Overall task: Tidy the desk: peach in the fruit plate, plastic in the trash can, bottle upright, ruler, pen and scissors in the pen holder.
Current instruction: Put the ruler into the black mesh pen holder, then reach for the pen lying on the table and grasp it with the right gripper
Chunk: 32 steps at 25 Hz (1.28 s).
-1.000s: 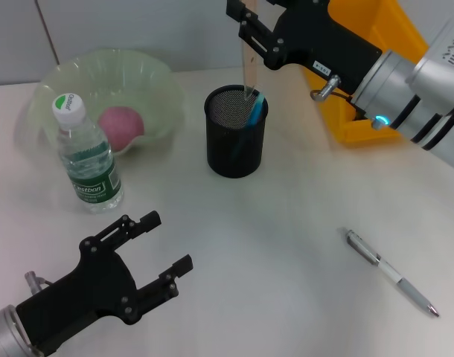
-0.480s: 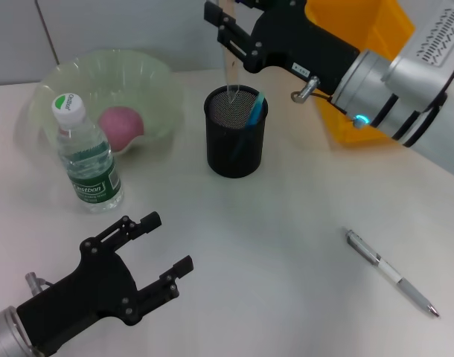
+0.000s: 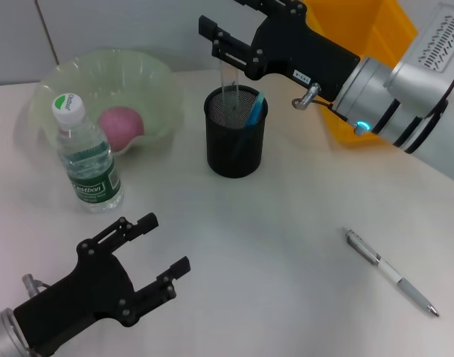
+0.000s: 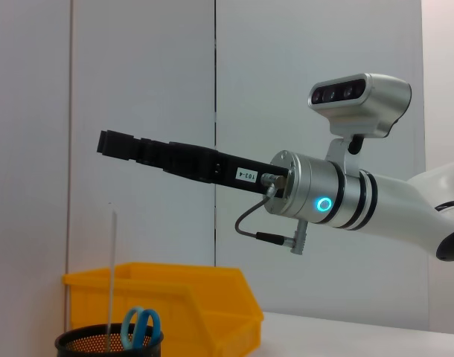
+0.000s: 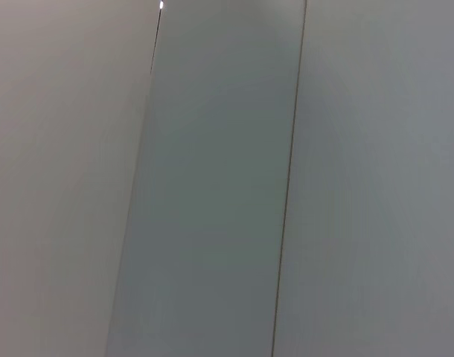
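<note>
- Your right gripper hangs above the black mesh pen holder, fingers spread; the thin clear ruler stands free just beneath them.
- Your left gripper: fingers wide, parked over the table.

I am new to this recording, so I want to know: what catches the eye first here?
The right gripper hangs just above the black mesh pen holder, where a clear ruler and blue-handled scissors stand. At far left, a pink peach lies in the pale green fruit plate, with an upright water bottle before it. A silver pen lies alone at near right, and the left gripper waits open at near left.
</note>
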{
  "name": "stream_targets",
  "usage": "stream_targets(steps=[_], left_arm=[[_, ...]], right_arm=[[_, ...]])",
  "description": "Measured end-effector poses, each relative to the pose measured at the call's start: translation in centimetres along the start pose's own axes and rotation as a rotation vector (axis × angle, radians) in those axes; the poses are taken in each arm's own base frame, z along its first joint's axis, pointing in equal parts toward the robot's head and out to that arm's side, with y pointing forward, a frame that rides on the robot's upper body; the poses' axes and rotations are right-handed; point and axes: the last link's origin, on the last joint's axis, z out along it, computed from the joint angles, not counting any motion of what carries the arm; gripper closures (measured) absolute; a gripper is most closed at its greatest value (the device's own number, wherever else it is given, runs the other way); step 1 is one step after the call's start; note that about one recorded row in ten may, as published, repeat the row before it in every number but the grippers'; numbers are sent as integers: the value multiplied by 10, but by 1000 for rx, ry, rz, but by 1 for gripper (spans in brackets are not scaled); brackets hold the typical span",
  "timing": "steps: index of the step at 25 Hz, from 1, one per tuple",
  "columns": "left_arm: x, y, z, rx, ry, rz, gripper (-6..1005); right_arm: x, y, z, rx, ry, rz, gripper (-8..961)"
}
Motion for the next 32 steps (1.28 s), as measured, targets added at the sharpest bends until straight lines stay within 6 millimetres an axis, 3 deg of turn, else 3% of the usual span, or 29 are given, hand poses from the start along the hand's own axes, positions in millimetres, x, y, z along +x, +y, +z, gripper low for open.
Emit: stream_targets(steps=[2,6,7,10,12,16,17,27,32], left_arm=[[0,0,-2,3,-1,-1,261],[0,0,-4,4,3,-1,261],[1,1,-4,2,8,-1,261],[1,1,-5,1,9,-1,261],[1,1,-5,1,9,-1,261],[2,0,-4,0,10,0,261],[2,0,-4,1,11,1,261],[3,-1,-1,-5,12,6,261],[3,-2,0,-5,11,8,261]], right_arm=[[-4,-2,-2,8,-18,58,290],[-14,-11,-13,30,-49,168,254],[-27,-19,-19,31,-53,235,245],[-39,-25,-23,24,-19,257,227],[-57,-30,-29,14,82,256,227],[-69,-32,-29,-8,204,326,227],[-75,-30,-31,-24,335,375,228],[-107,-29,-57,95,843,450,230],[-113,-25,-73,88,1051,511,236]])
